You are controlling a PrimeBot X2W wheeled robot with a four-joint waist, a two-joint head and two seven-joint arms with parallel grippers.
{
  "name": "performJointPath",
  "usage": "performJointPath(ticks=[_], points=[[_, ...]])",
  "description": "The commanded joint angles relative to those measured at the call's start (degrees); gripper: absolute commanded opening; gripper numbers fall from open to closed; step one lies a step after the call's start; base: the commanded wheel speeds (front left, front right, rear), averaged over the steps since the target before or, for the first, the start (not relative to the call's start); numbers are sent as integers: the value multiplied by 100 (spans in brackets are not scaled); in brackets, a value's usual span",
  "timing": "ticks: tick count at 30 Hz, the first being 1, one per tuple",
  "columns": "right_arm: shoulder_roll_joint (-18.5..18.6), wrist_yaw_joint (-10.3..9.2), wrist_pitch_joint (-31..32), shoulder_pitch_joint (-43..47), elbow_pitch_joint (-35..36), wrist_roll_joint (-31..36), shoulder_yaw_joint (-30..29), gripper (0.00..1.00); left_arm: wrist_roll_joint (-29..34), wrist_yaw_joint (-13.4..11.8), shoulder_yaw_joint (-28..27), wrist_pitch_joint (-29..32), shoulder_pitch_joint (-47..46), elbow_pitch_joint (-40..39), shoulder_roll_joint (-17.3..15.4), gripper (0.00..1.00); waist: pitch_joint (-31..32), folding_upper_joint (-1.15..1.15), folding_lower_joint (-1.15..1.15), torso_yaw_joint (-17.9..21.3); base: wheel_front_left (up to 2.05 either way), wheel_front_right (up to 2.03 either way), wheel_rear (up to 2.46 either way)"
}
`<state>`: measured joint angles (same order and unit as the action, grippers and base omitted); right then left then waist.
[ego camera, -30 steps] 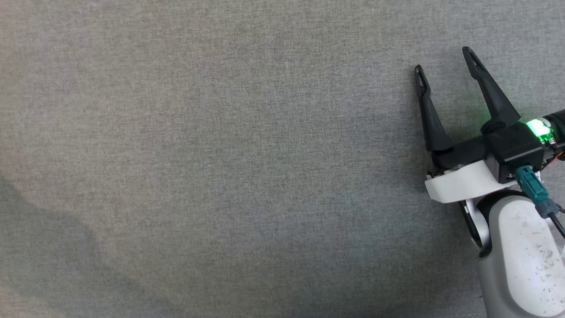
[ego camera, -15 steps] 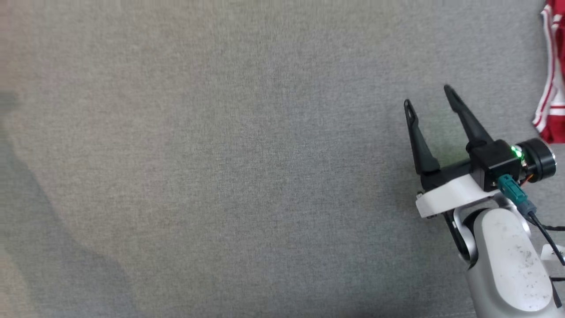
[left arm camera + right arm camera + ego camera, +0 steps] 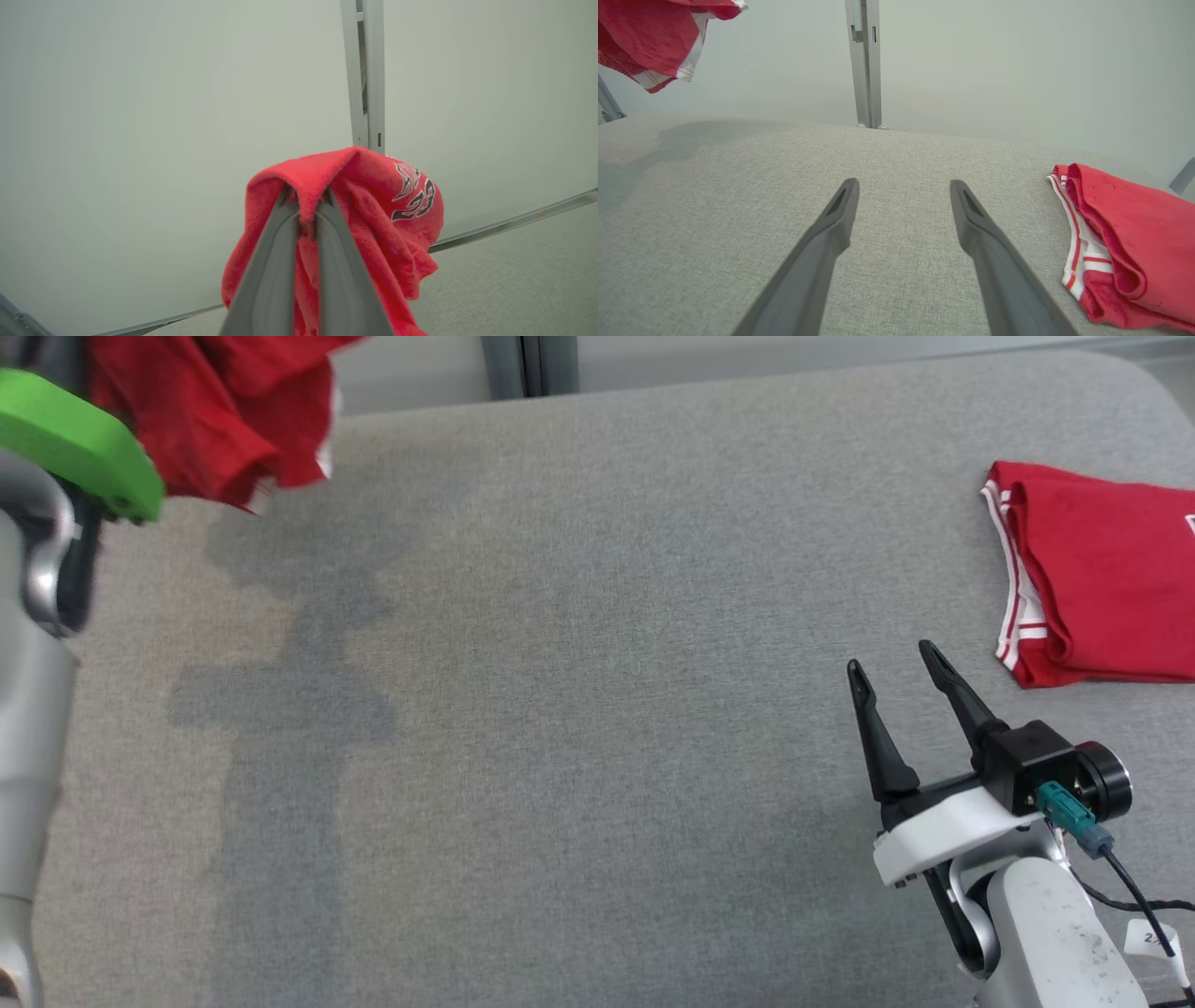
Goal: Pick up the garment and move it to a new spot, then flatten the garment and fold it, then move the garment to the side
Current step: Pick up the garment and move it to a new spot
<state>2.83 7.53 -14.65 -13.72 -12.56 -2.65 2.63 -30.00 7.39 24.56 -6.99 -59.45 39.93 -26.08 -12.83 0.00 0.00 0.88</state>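
Left pincer [image 3: 306, 198]: fingers were found together, clamped on a fold of the red garment [image 3: 373, 205]. The garment was seen lifted clear of the table, bunched and draped over both fingers, with dark numerals printed on one side. In the head view the garment [image 3: 215, 411] was noted hanging at the upper left, about the far left corner of the table [image 3: 579, 663]; a white-striped hem was observed at its lower edge. A green part [image 3: 79, 453] of the left arm was recorded just beside the cloth. A shadow [image 3: 289, 691] was cast on the grey table surface below it.

Right pincer [image 3: 891, 658]: fingers were seen spread wide apart, with nothing between them. It was placed over the near right part of the table, well apart from the held garment. No contact with the surface was seen.

A second red garment [image 3: 1102, 579], folded, with white-and-red trim along its left edge, was seen lying on the table at the right edge, near the right pincer but apart from it. A pale wall [image 3: 994, 70] and a grey upright post [image 3: 865, 65] were noted behind the table.
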Motion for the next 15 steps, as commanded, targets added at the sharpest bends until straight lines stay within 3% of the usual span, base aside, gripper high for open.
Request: performJointPath(ticks=[1, 11, 15], points=[[18, -9, -36, 126, -40, -67, -13, 100, -104, 15, 88, 10, 254, -180, 108, 0, 589, 0, 0, 338, 0, 0, 0], [17, -9, -56, 465, -128, -178, -243, 100, -561, 15, 1050, -139, 1597, -1421, 1213, 0, 808, 0, 0, 503, 0, 0, 0], [16, -9, -57, 475, -78, -197, -248, 100, -793, 15, 1277, -141, 1941, -1609, 1374, 0, 707, 0, 0, 566, 0, 0, 0]])
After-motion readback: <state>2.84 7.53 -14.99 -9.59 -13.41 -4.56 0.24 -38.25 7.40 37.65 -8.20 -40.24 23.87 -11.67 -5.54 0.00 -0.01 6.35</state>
